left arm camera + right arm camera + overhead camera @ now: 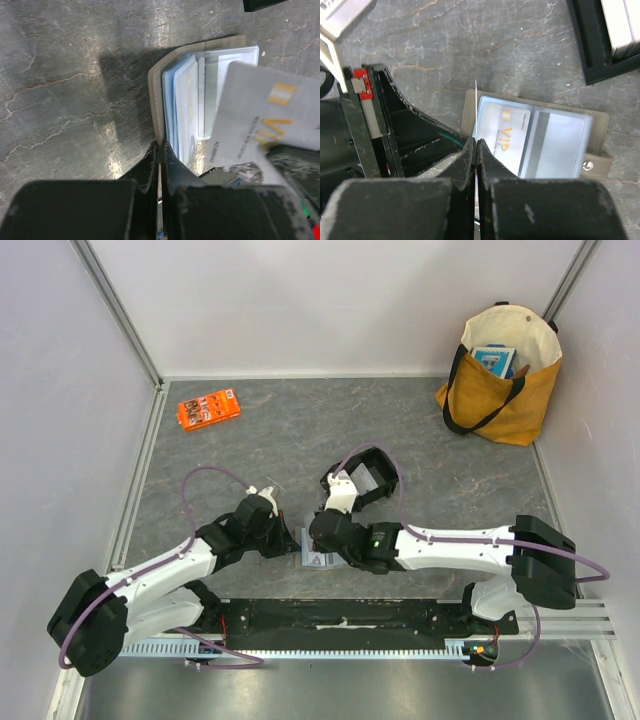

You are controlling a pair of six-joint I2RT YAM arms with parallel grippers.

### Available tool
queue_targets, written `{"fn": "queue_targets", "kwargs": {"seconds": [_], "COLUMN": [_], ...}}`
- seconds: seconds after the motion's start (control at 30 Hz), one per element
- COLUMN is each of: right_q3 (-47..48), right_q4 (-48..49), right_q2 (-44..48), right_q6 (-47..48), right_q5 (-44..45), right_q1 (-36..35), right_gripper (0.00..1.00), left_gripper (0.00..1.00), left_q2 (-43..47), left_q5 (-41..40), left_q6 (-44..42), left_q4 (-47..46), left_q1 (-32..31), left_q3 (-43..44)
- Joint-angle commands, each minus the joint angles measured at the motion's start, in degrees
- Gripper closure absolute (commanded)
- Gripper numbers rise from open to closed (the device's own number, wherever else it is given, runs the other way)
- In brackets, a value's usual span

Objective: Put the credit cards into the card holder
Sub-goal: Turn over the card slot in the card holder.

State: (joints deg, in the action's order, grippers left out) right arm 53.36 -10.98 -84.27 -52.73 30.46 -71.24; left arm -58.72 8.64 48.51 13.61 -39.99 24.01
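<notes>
Overhead, both arms reach inward and meet close to the near edge of the desk [300, 440], about midway along it. The left gripper [287, 540] and right gripper [318, 537] sit tip to tip over the card holder [318, 558], which lies flat there and is mostly covered by them. A black tray [368, 475] rests just beyond, toward the middle of the desk. An orange packet [208, 408] lies near the far left corner, and a mustard tote bag [500, 390] stands in the far right corner.

From the left wrist, the fingers are clenched together on the taupe near edge of the holder [156, 100], which lies open. Its clear, pale blue pockets sit layered inside. Above them, tilted, hangs the held card [260, 115], whitish with gold lettering, its lower end in the dark tip of the other arm.

From the right wrist, the fingers are pressed shut on that card [476, 100], seen edge-on as a thin white line standing upright over the left end of the holder [600, 125]. Another card with gold lettering [502, 132] lies under the left clear pocket; the right pocket looks pale blue. The left arm's black finger touches the holder's left edge. A corner of the tray shows at the upper right.
</notes>
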Motion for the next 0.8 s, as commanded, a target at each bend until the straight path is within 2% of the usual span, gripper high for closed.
{"fn": "queue_targets", "kwargs": {"seconds": [0.0, 0.77], "right_q3": [2.36, 3.59], "right_q4": [2.28, 2.46], "right_q2": [-1.68, -5.73], "right_q6": [-3.26, -2.38], "right_q5": [5.31, 6.37], "right_q1": [-2.58, -3.82], "right_gripper": [1.0, 1.0], "left_gripper": [0.98, 0.98], "left_q2": [1.68, 1.41], "left_q5": [1.11, 1.11], "left_q6": [-0.61, -0.44], "left_q4": [-0.42, -0.69], "left_q1": [-0.18, -0.27], "left_q3": [0.34, 0.51]}}
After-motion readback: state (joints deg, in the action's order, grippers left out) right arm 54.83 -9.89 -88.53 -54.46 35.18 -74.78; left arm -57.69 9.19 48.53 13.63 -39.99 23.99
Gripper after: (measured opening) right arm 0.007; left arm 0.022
